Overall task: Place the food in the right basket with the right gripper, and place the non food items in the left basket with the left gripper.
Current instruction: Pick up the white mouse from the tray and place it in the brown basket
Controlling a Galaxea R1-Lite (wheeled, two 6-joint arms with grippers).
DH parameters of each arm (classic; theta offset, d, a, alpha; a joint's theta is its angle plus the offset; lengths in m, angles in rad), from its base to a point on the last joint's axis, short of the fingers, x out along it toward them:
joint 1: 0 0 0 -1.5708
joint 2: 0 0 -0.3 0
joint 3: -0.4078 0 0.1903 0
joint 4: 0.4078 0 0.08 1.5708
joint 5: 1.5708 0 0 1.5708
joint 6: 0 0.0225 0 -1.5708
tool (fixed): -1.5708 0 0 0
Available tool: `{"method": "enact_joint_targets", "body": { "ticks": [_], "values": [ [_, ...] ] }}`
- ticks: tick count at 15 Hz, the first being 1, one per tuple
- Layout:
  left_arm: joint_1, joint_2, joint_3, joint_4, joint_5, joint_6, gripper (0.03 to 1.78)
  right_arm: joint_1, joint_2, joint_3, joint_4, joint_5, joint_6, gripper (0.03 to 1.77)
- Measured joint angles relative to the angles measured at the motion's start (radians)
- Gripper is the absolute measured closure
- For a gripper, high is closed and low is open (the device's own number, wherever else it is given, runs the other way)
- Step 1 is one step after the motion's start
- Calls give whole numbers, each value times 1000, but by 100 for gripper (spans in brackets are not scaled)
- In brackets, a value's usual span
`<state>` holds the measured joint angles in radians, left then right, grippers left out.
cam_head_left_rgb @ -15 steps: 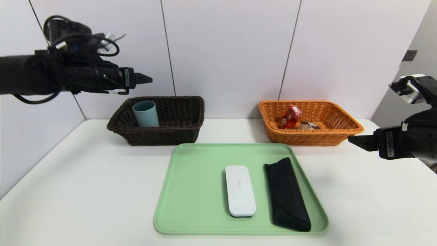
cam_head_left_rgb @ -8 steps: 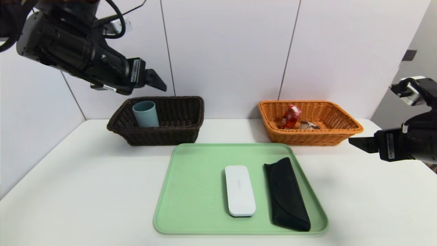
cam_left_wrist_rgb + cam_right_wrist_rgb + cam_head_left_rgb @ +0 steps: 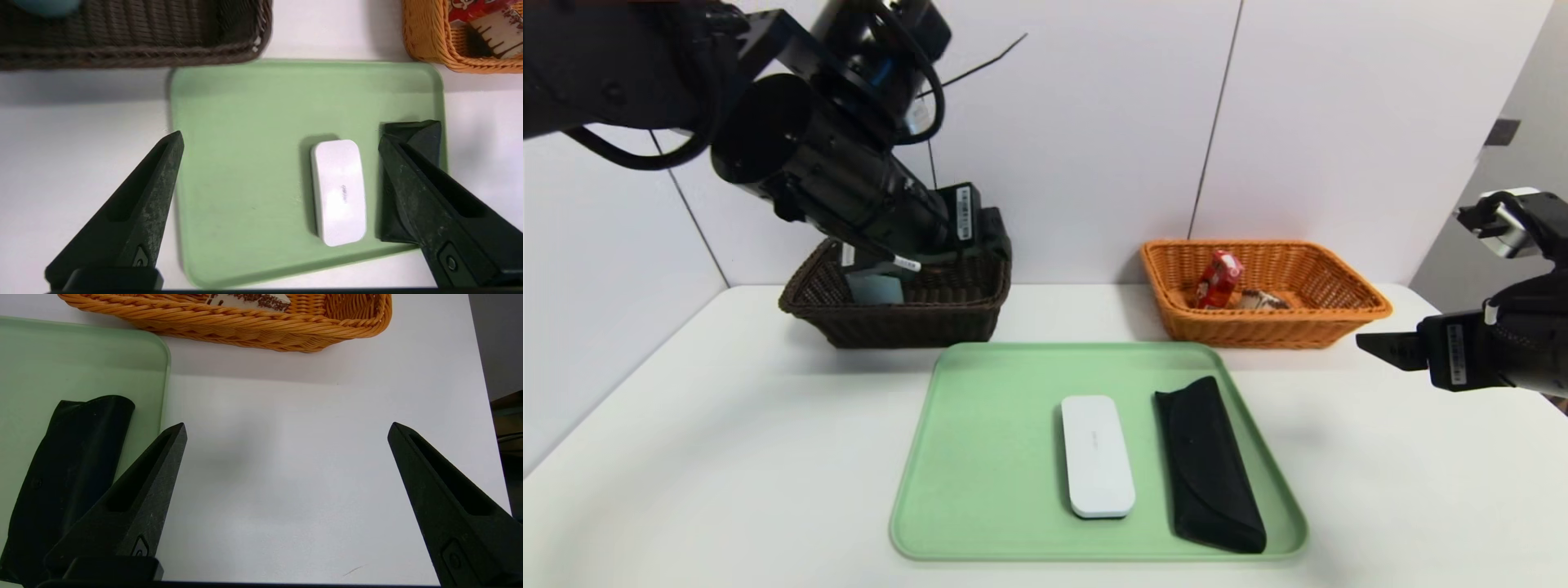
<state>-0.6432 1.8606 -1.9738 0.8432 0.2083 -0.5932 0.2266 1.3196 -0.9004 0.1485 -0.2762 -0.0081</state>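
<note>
The left claw, spread wide and empty, hangs above the dark basket behind the tray holding the white case and black pouch. The right claw, also spread and empty, is parked over the worktop.

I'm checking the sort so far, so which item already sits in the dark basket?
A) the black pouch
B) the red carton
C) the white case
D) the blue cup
D: the blue cup shows inside the dark basket, partly hidden by the left arm, while the white case and black pouch lie on the tray.
</note>
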Motion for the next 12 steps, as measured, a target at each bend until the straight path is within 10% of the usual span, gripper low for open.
{"method": "enact_joint_targets", "body": {
  "ticks": [12],
  "values": [
    [-230,220,0,29,69,-171,12,0,-34,81,-23,-4,50,10]
  ]
}}
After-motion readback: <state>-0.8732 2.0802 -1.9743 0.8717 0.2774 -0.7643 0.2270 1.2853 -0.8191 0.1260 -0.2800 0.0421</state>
